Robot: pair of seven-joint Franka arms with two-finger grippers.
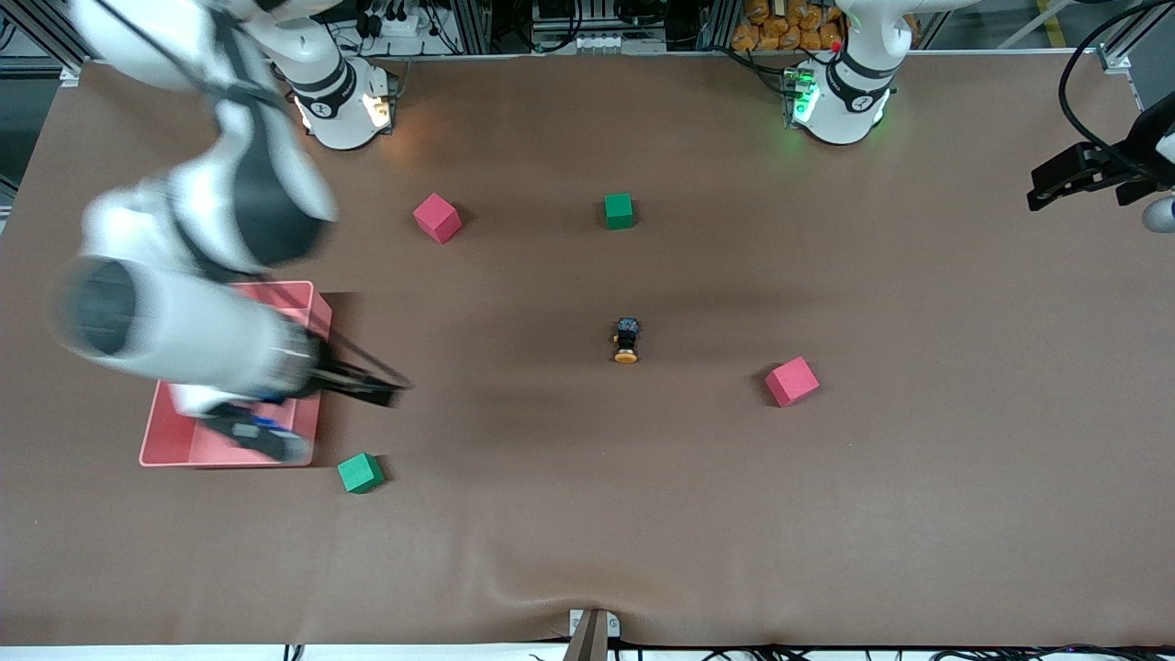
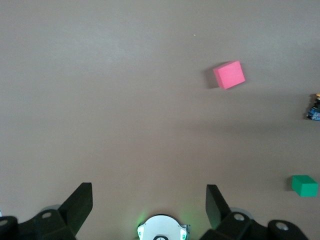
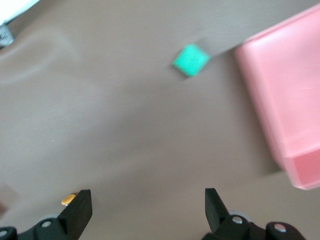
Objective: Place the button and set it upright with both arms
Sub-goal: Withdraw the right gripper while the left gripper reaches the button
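The button [image 1: 627, 340] lies on its side in the middle of the table, its orange cap toward the front camera. It shows at the edge of the left wrist view [image 2: 314, 111], and its cap peeks out beside a finger in the right wrist view [image 3: 68, 200]. My right gripper [image 1: 387, 395] is open and empty, blurred, just off the pink tray [image 1: 184, 450] on the button's side; it also shows in its wrist view [image 3: 148, 197]. My left gripper [image 1: 1042, 188] is open and empty, raised at the left arm's end of the table, and shows in its wrist view [image 2: 149, 192].
A red cube [image 1: 437, 218] and a green cube [image 1: 619, 210] sit farther from the front camera than the button. Another red cube [image 1: 791, 381] lies toward the left arm's end. A green cube [image 1: 360, 473] sits beside the tray's near corner.
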